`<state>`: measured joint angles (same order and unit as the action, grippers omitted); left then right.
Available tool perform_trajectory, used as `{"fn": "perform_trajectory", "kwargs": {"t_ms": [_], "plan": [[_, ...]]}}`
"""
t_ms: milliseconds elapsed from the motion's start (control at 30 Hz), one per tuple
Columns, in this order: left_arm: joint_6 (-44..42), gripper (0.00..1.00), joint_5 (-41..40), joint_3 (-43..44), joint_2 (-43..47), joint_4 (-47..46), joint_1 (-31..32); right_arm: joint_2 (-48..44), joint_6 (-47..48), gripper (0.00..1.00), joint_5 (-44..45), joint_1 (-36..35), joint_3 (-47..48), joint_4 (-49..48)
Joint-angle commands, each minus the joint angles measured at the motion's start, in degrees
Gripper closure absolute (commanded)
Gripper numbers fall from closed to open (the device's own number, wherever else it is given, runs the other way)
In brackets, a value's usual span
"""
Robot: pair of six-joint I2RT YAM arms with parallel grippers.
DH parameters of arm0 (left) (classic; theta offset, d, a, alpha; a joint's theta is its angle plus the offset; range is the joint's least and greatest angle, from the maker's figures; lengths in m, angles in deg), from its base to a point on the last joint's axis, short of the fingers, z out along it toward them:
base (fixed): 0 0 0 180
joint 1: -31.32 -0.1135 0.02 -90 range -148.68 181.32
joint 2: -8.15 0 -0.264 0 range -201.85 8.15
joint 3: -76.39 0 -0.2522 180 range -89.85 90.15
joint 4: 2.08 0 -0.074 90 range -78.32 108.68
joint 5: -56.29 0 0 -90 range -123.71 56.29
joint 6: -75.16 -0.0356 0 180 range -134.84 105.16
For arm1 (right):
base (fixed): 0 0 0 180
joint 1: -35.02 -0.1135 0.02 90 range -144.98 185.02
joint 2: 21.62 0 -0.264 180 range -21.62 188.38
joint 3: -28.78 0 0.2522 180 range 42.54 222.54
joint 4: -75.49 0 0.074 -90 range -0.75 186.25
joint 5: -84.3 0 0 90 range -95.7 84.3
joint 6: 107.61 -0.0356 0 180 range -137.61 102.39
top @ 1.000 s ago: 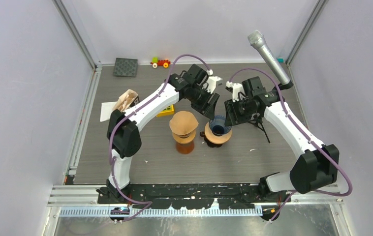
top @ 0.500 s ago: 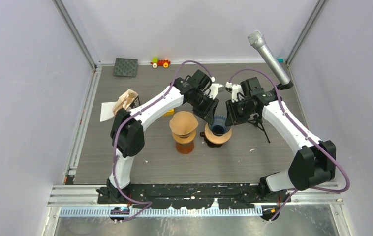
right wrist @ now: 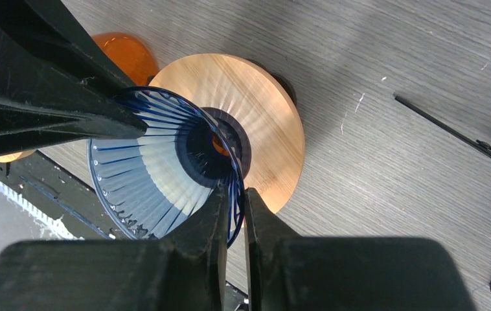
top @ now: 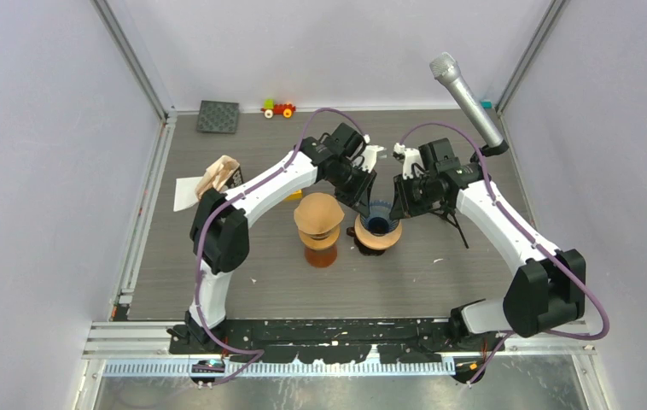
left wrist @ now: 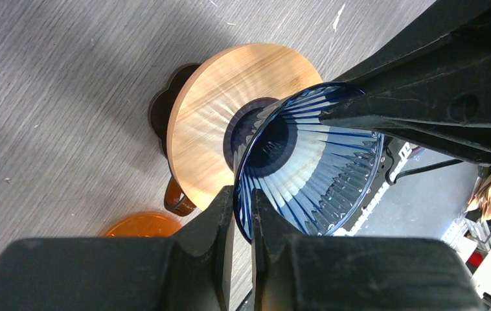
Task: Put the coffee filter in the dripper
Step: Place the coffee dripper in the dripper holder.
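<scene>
The dripper [top: 379,217] is a blue ribbed glass cone with a round wooden collar [left wrist: 210,123], standing on a dark amber server at mid-table. My left gripper [top: 364,203] is shut on its left rim; in the left wrist view the rim passes between the fingertips [left wrist: 243,204] of the dripper [left wrist: 314,168]. My right gripper [top: 395,207] is shut on the opposite rim, seen in the right wrist view [right wrist: 235,201] against the dripper [right wrist: 152,162]. The cone's inside looks bare. A tan coffee filter stack [top: 218,174] sits at the far left, away from both grippers.
A second wooden-topped amber vessel [top: 318,224] stands just left of the dripper. A yellow block [top: 289,193] lies under the left arm. A microphone [top: 465,90] on a black stand leans in at back right. A black mat [top: 218,116] and toy train [top: 278,108] lie at the back.
Both grippers came in toward the dripper from either side and closed, from half open to pinching its rim. The dripper has stayed in place.
</scene>
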<state>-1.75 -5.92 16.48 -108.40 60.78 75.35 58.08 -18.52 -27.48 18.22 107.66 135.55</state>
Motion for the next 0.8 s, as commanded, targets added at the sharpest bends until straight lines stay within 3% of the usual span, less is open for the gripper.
{"fn": "perform_trajectory", "kwargs": {"t_ms": [0, 767], "plan": [[-1.77, 1.00, -0.43, -2.94, 0.54, -1.03, 0.52, -1.47, 1.92, 0.97, 2.75, 0.11, -3.71, -5.00], [-4.46, 1.00, -5.88, -7.26, -0.48, -2.59, 3.08, -2.14, 4.15, 0.99, 6.00, -2.02, -8.63, -8.73]]}}
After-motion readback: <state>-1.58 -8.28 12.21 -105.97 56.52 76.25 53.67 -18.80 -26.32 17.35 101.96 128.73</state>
